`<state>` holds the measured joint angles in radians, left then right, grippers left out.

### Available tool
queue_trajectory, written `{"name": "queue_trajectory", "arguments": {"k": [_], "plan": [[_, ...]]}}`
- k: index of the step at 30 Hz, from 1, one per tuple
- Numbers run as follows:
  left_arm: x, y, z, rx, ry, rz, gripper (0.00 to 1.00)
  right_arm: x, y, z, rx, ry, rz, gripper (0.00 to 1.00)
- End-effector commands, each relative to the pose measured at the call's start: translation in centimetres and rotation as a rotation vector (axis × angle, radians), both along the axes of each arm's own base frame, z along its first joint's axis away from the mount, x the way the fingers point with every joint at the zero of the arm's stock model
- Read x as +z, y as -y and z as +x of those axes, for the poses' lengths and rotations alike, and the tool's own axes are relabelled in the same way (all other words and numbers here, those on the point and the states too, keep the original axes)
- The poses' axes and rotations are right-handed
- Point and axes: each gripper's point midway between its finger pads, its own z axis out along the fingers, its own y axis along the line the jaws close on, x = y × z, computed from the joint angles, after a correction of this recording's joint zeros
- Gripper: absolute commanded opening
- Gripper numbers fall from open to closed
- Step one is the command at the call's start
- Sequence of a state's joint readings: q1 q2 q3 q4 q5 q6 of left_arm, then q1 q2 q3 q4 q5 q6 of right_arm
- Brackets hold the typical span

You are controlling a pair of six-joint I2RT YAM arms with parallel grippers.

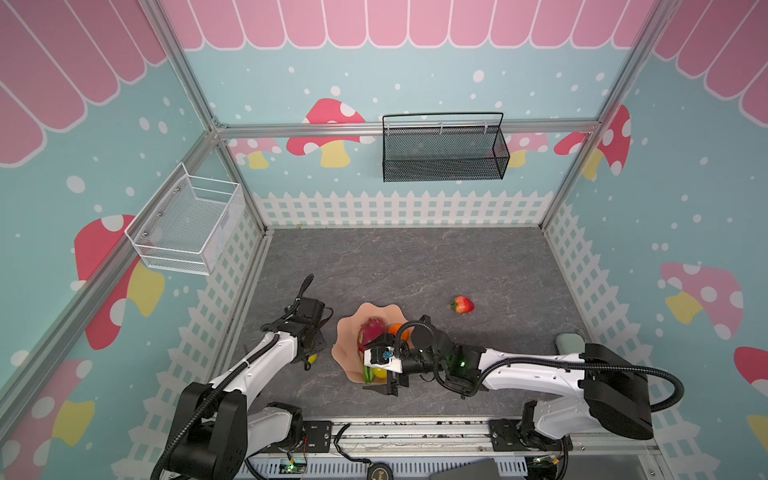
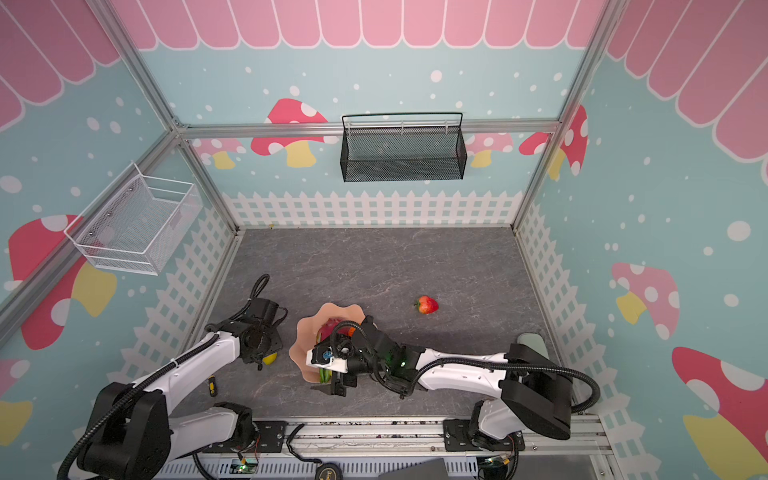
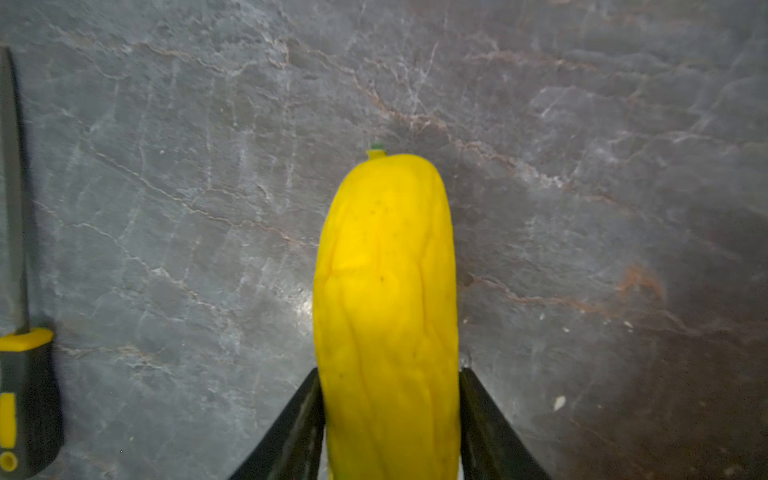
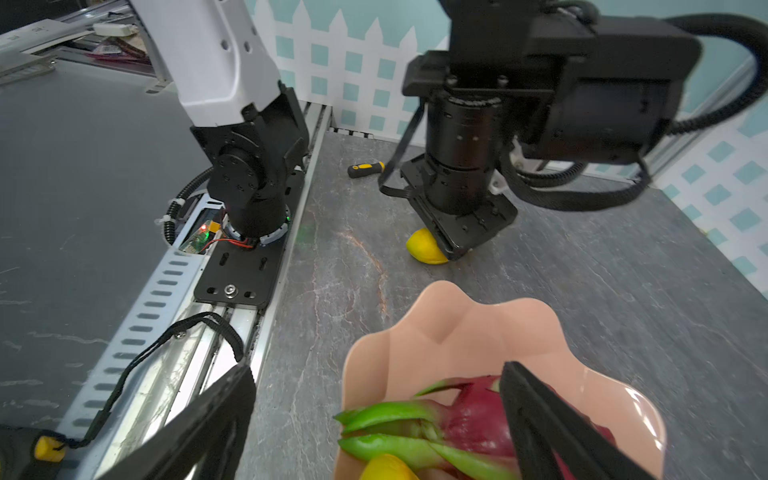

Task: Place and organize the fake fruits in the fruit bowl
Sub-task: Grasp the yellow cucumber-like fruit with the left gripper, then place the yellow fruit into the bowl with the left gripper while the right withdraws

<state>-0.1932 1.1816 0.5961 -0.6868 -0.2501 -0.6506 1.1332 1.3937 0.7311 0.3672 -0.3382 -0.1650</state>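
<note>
Closest to the robot, the right gripper (image 4: 376,368) hangs wide open and holds nothing. One finger is over the dragon fruit (image 4: 469,419) and the other is out past the rim of the fruit bowl (image 4: 457,299). A black and yellow screwdriver (image 4: 365,169) lies near the left arm and should be left alone.

A bit farther out, the left gripper (image 3: 389,370) squeezes the yellow fruit (image 3: 386,270) from both sides. The fruit looks like it sits on the grey table (image 3: 166,187), just beside the bowl. A lot of the fruit sticks out past the fingertips, so it may droop or slip.

To do this step well, I think the left arm should lift straight up, slowly, with a firm hold. It should go high enough to clear the wavy rim. The bare side of the bowl faces this arm, and that looks like a good spot. The right arm should back off first, so they don't bump.

The orange (image 1: 397,329) and a yellow-orange piece (image 1: 379,372) are in the bowl too. Farthest away, the strawberry (image 1: 462,304) waits alone on the table.
</note>
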Motion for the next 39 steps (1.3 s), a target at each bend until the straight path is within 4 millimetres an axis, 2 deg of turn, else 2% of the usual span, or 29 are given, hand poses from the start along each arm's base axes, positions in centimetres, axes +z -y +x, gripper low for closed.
{"name": "queue_trajectory", "arguments": {"k": [1,7,11,13,18,27,39], "plan": [[2.5,0.5,1.6,-0.026,0.132,-0.006,0.43,1.0,1.4,1.5,-0.047,-0.011,0.032,0.95],[8.9,2.4,1.3,-0.129,0.355,0.011,0.40,1.0,1.8,1.5,-0.033,-0.010,0.046,0.96],[10.2,7.6,0.6,-0.303,0.359,-0.215,0.40,0.4,1.9,2.0,-0.036,-0.035,0.040,0.96],[10.1,9.9,-0.1,-0.388,0.327,-0.258,0.40,0.1,1.9,2.3,-0.039,-0.044,0.035,0.96],[8.8,12.7,-0.9,-0.486,0.262,-0.247,0.41,-0.5,2.1,2.7,-0.051,-0.053,0.023,0.96],[6.8,13.6,-0.9,-0.494,0.208,-0.237,0.43,-1.1,2.0,2.8,-0.042,-0.068,0.012,0.96],[5.2,13.3,-0.7,-0.487,0.183,-0.205,0.46,-1.3,1.9,2.7,-0.036,-0.073,0.005,0.96]]}}
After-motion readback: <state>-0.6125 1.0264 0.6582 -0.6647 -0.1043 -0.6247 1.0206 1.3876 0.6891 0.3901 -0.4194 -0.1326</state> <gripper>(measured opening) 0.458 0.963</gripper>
